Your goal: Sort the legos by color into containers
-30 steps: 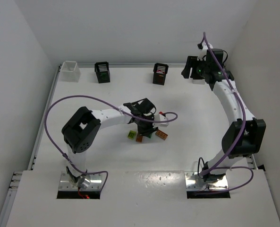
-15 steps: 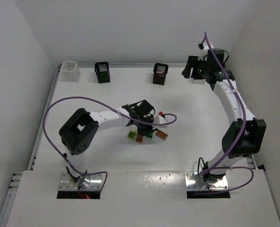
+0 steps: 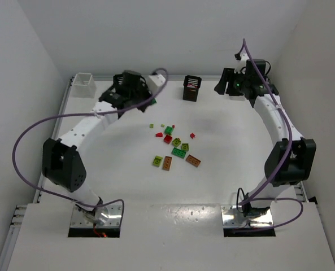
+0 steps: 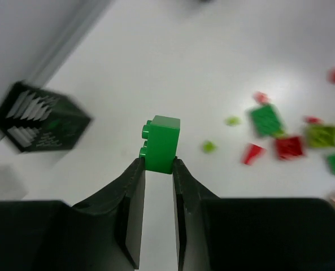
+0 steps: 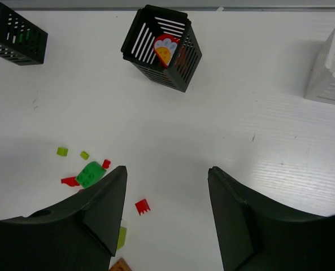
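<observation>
The green brick [image 4: 161, 144] is pinched by its lower end between the narrow-set fingers of my left gripper [image 4: 157, 167]. Its studs face left, and most of it stands proud of the tips. The black bin [image 4: 40, 119] lies ahead and to the left, not yet under the brick.

I judge this to be the carry to the drop. I want the brick square over that bin's mouth and low before I part the fingers, since a small brick let go from high up may bounce off the rim. The wrist view is blurred, so I'd slow down first.

The other legos [image 3: 175, 144] lie scattered between the arms. My right gripper [image 5: 167, 172] hangs wide and empty at the far right, looking toward the second black bin [image 5: 162, 46].
</observation>
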`<action>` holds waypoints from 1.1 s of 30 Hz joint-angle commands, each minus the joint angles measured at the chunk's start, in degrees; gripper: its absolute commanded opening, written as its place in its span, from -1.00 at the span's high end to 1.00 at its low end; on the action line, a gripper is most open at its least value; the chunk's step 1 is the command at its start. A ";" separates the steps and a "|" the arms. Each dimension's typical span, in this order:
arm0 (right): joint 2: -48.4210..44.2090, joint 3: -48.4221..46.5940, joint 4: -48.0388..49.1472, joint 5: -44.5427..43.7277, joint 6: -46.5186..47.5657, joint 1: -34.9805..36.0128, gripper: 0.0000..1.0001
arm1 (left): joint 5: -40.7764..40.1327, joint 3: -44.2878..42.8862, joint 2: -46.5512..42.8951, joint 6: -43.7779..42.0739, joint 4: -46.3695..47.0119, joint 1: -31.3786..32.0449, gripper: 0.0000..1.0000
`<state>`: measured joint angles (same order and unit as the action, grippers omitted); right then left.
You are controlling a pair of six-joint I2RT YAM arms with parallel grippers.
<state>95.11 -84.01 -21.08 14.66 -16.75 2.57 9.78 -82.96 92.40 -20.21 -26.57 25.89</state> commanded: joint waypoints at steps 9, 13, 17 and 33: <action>3.06 -1.77 1.83 6.35 -1.00 1.04 -0.12 | -17.33 -41.09 29.73 14.75 -5.85 -18.41 1.00; 3.59 -1.25 0.78 6.88 0.22 1.56 -0.09 | -20.93 -47.55 35.99 15.28 -6.75 -18.95 1.00; 4.12 -1.25 -0.71 6.88 1.98 1.56 -0.09 | -21.47 -48.78 38.38 14.76 -5.60 -18.95 1.00; 5.17 -1.25 -4.67 5.74 12.52 7.71 -0.09 | -22.09 -48.17 39.27 14.85 -5.07 -19.47 -0.28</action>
<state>100.38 -84.01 -24.91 20.53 -9.63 7.11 -11.57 -128.95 133.36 -6.22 -32.91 6.68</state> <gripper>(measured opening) 0.553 0.633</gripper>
